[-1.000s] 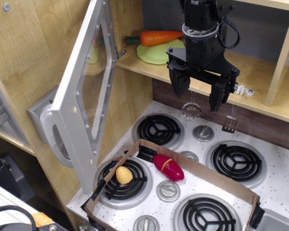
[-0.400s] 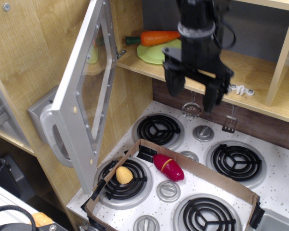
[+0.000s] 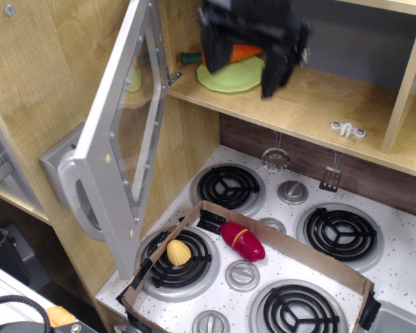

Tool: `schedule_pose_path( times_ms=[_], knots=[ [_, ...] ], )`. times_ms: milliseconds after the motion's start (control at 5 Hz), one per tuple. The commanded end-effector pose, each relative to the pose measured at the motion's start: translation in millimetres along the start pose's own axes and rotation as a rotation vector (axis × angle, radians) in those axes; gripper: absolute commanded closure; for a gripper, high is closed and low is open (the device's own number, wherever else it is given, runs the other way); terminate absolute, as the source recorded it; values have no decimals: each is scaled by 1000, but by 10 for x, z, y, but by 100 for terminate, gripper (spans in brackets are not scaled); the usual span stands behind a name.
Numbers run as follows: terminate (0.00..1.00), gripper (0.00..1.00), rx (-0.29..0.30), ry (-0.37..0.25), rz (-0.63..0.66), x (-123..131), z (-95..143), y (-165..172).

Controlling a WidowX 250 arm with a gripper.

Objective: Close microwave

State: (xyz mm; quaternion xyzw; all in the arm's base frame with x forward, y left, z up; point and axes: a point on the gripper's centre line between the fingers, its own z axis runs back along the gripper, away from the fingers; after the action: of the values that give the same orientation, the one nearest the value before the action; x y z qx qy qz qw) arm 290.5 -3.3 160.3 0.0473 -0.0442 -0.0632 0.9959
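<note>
The microwave door point(image 3: 121, 132) is silver-grey with a clear window and a chunky handle point(image 3: 73, 191). It stands swung wide open to the left, edge-on to the camera. The microwave cavity is the wooden shelf point(image 3: 291, 104) behind it, holding a green plate point(image 3: 229, 75) with an orange carrot point(image 3: 243, 51). My black gripper point(image 3: 244, 68) is blurred, up at the top in front of the plate, right of the door's hinge edge. Its fingers point(image 3: 274, 78) stand apart and hold nothing.
Below is a white speckled stove top with black coil burners point(image 3: 229, 187). A cardboard tray point(image 3: 263, 243) lies on it with a yellow toy point(image 3: 179, 252) and a red toy point(image 3: 243, 240). A small utensil point(image 3: 331, 179) hangs under the shelf.
My gripper has moved up and to the left, from over the shelf's front edge to in front of the plate. The door has not moved.
</note>
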Motion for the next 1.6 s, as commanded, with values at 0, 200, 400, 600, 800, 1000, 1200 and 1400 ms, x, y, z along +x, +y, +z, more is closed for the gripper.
schedule_pose_path(
  times_ms=[0, 200, 400, 600, 800, 1000, 1200, 1400],
  knots=[
    [0, 0, 92, 82, 2, -544, 608, 378],
    [0, 0, 138, 104, 19, -868, 701, 459],
    [0, 0, 137, 130, 11, -1091, 618, 565],
    [0, 0, 169, 155, 6, -1200, 441, 631],
    [0, 0, 198, 144, -21, -1230, 294, 824],
    [0, 0, 231, 107, -43, -1248, 155, 973],
    [0, 0, 253, 116, -20, -1261, 38, 1006],
    [0, 0, 233, 66, 9, -1176, -83, 932]
  ],
)
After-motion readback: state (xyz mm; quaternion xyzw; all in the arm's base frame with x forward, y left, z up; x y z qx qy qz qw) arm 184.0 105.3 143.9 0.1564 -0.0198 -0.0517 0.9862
